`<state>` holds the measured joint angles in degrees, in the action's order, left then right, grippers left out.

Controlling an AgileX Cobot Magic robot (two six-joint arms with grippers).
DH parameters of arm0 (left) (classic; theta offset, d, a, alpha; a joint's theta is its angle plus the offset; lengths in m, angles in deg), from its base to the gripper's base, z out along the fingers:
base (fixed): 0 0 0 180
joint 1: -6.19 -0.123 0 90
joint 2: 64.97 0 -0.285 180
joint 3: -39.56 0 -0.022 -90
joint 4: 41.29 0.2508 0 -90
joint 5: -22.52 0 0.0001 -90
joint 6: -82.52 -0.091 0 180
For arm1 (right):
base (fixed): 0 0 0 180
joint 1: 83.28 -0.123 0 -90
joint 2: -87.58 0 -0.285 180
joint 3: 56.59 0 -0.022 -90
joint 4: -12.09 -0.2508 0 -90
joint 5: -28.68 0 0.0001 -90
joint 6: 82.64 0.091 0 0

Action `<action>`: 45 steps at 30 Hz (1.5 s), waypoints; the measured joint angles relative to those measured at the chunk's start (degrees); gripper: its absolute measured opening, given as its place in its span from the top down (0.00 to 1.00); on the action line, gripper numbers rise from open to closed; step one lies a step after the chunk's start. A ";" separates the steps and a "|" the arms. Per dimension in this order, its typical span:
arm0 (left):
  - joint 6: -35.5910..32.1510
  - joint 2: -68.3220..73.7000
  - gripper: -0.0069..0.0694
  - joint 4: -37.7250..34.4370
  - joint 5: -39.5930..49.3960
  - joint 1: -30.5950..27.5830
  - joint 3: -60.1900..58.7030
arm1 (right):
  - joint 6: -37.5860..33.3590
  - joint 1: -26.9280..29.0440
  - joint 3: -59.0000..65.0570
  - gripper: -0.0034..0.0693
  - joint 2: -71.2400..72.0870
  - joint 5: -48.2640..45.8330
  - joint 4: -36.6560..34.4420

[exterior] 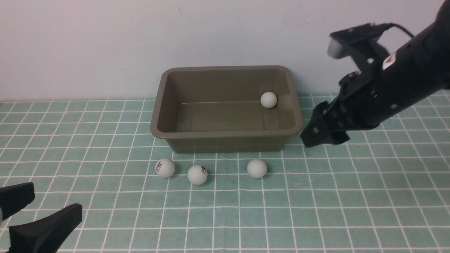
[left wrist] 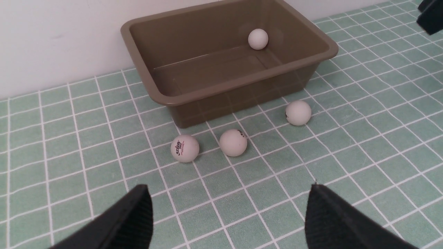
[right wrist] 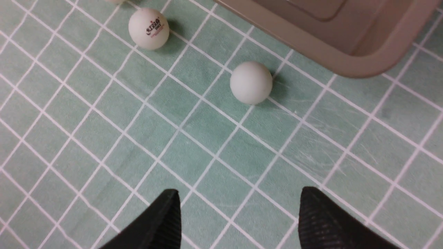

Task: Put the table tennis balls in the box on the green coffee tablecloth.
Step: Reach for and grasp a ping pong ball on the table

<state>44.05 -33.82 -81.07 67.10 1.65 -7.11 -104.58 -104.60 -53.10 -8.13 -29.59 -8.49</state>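
Table tennis balls (exterior: 197, 174) — three on green tablecloth (exterior: 316, 211), one in box (exterior: 225, 134) | white wall (exterior: 105, 45) behind | both jaws spread

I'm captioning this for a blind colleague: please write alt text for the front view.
A brown box on a green checked cloth holds one white ball; three more balls lie in front. The right gripper hangs beside it.
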 joint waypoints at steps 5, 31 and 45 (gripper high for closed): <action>0.00 0.00 0.21 0.00 0.00 0.00 0.00 | -1.14 -2.28 3.74 0.38 -0.47 6.34 -0.48; 0.05 0.00 0.21 0.00 0.13 0.00 0.00 | -19.17 -3.46 15.06 0.39 -4.73 30.62 -21.06; 0.10 0.00 0.21 -0.05 0.24 0.00 0.00 | -32.28 -9.15 22.71 0.39 -3.92 45.60 -32.08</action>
<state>44.14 -33.82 -81.12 67.34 1.65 -7.11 -136.86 -113.75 -30.39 -12.05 16.01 -40.57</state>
